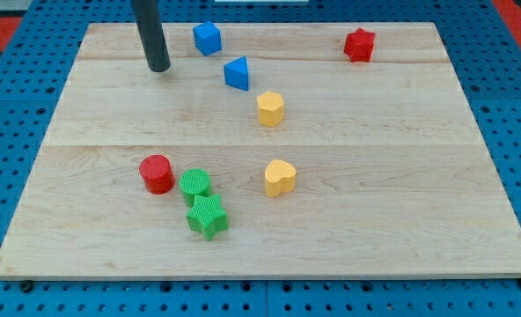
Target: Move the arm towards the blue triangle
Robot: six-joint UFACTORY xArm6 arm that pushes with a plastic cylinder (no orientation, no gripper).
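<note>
Now parked at nine o'clock of the blue triangle [237,73], my tip [158,66], near but apart; blue cube [207,38] between, toward twelve; no gripper fitted.

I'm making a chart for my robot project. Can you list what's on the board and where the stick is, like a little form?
board: pale wooden board on a blue pegboard
my tip: near the view's top left, touching no block
blue triangle: to the right of my tip, with a gap between
blue cube: above the triangle
red star: top right
yellow blocks: one just below the triangle, one heart lower down
red cylinder: lower left
green cylinder: beside the red cylinder
green star: against the green cylinder
</note>
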